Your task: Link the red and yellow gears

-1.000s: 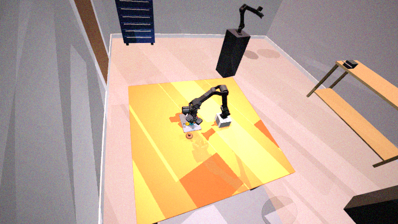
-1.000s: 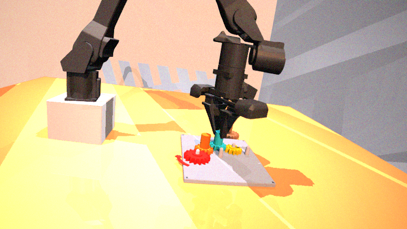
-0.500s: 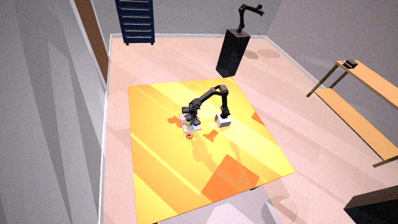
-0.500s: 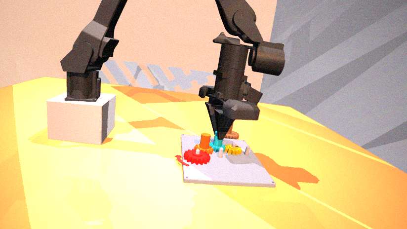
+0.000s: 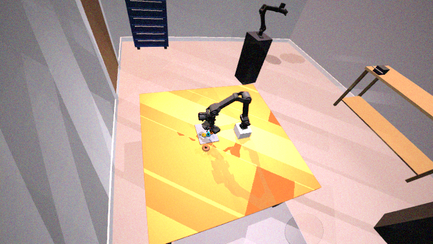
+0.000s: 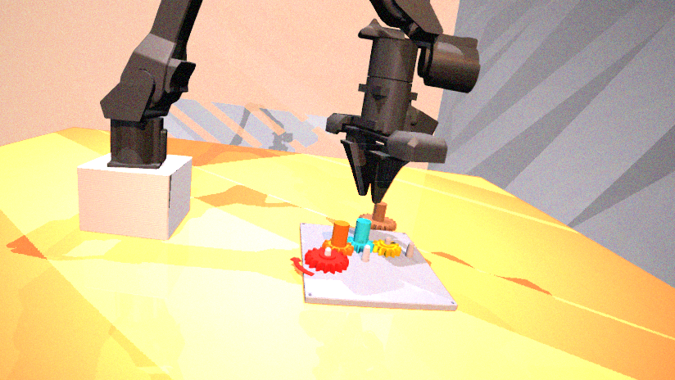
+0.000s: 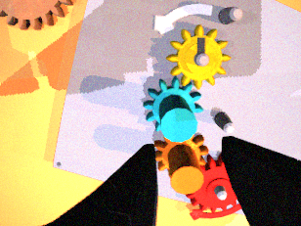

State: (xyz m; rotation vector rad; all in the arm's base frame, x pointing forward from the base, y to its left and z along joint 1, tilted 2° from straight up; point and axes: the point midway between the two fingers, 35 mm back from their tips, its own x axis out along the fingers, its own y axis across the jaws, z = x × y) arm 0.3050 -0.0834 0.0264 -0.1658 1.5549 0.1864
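The grey board (image 6: 378, 288) (image 7: 117, 113) bears the red gear (image 6: 327, 262) (image 7: 209, 184) and the yellow gear (image 6: 391, 250) (image 7: 188, 64) with its black stripe. An orange gear (image 6: 340, 233) (image 7: 187, 180) stands beside the red one. A cyan gear (image 6: 362, 231) (image 7: 179, 125) stands between orange and yellow. All look low on the board; neighbouring teeth look meshed. Two bare pegs show, one peg (image 6: 366, 254) (image 7: 228, 127) near the middle, another peg (image 6: 410, 250) (image 7: 236, 14) beyond yellow. My gripper (image 6: 369, 198) (image 7: 189, 151) is partly open and empty, above the gears.
A brown gear (image 5: 203, 149) (image 6: 380, 210) (image 7: 31, 8) with an upright handle stands on the table (image 5: 181, 181) off the board's edge. The white arm base (image 5: 242, 133) (image 6: 124, 202) stands to one side. The other gears' handles stick up below my fingers.
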